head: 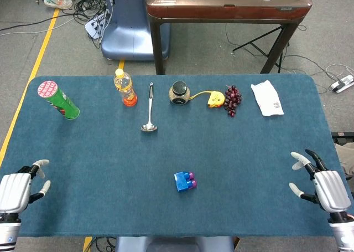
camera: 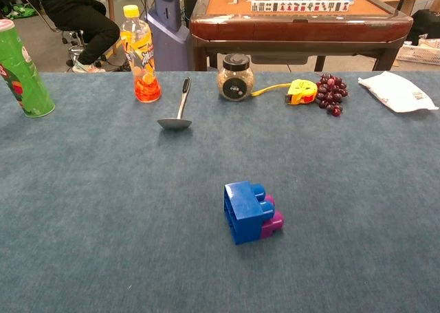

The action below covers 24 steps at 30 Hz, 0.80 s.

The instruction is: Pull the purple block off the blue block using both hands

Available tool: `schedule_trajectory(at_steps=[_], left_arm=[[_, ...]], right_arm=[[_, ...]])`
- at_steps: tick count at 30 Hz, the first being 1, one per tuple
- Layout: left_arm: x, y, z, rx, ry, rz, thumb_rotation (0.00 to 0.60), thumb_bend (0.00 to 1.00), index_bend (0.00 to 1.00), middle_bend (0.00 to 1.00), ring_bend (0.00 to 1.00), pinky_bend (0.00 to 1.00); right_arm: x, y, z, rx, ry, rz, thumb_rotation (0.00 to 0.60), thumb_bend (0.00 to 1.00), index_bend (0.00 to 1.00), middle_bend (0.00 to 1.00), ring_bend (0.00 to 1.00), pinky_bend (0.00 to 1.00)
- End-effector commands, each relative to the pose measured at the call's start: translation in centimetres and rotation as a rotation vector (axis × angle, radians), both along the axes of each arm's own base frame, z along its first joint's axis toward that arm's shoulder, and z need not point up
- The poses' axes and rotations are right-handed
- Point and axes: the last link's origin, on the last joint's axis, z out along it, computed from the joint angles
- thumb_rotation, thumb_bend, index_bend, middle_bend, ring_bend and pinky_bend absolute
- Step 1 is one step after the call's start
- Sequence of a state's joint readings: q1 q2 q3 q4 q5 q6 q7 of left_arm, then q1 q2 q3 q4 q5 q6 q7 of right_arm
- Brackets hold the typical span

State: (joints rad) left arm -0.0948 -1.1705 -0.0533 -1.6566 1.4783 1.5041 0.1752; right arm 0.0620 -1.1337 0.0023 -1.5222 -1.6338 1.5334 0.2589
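Note:
A blue block [head: 181, 181] [camera: 241, 210] lies near the table's front middle, with a smaller purple block [head: 191, 180] [camera: 272, 220] stuck to its right side. In the head view my left hand [head: 16, 190] hovers over the front left corner, fingers apart and empty. At the front right, my right hand [head: 322, 184] is also empty with fingers spread. Both hands are far from the blocks. The chest view shows neither hand.
Along the back of the blue table [head: 99, 152] stand a green can [head: 59, 100], an orange drink bottle [head: 126, 88], a ladle [head: 149, 111], a jar [head: 180, 92], a yellow tape measure [head: 215, 99], grapes [head: 233, 99] and a white packet [head: 267, 98].

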Motion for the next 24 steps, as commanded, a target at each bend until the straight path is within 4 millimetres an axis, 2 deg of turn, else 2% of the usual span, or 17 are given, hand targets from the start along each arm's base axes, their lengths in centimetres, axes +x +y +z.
schedule_trajectory(at_steps=[1,6,7,9,12,18,23,24], left_arm=[[0.0,-0.1,0.0,0.0,0.0,-0.002,0.6,0.33,0.35,0.52,0.47,0.69],[0.8,0.4,-0.2,-0.004,-0.023,-0.026,0.6,0.32,0.34,0.52,0.47,0.69],[1.0,0.6,-0.2,-0.007,-0.032,-0.035,0.6,0.27,0.34,0.52,0.47,0.69],[1.8,1.0,-0.5,-0.03,-0.049,-0.048,0.6,0.11,0.29,0.52,0.47,0.69],[3.7,1.5,-0.9,-0.059,-0.1,-0.09,0.6,0.03,0.23,0.54,0.49,0.72],[7.8,2.3,-2.4,-0.117,-0.16,-0.197,0.6,0.02,0.18,0.72,0.68,0.86],[11.5,3.8,-4.4,-0.185,-0.225,-0.295,0.6,0.0,0.15,0.98,0.91,1.0],[12.1,4.1,-4.7,-0.198,-0.231,-0.312,0.6,0.0,0.15,1.0,0.93,1.0]], right_arm=[[0.0,0.0,-0.1,-0.001,-0.002,0.0,0.6,0.19,0.2,0.44,0.38,0.59],[-0.2,0.0,0.0,-0.006,-0.012,-0.004,0.6,0.19,0.2,0.44,0.38,0.59],[-0.2,0.0,0.1,-0.007,-0.013,-0.005,0.6,0.19,0.2,0.44,0.38,0.59],[-0.3,-0.2,0.4,-0.013,-0.013,-0.007,0.6,0.18,0.2,0.44,0.38,0.59],[-0.3,-0.3,1.1,-0.023,-0.008,-0.006,0.6,0.18,0.2,0.44,0.38,0.59],[-0.3,-0.2,2.2,-0.045,-0.008,-0.005,0.6,0.17,0.2,0.44,0.38,0.59],[-0.5,-0.2,2.5,-0.044,-0.009,-0.008,0.6,0.17,0.2,0.44,0.38,0.59],[-0.6,-0.2,2.5,-0.043,-0.009,-0.009,0.6,0.17,0.2,0.44,0.38,0.59]])
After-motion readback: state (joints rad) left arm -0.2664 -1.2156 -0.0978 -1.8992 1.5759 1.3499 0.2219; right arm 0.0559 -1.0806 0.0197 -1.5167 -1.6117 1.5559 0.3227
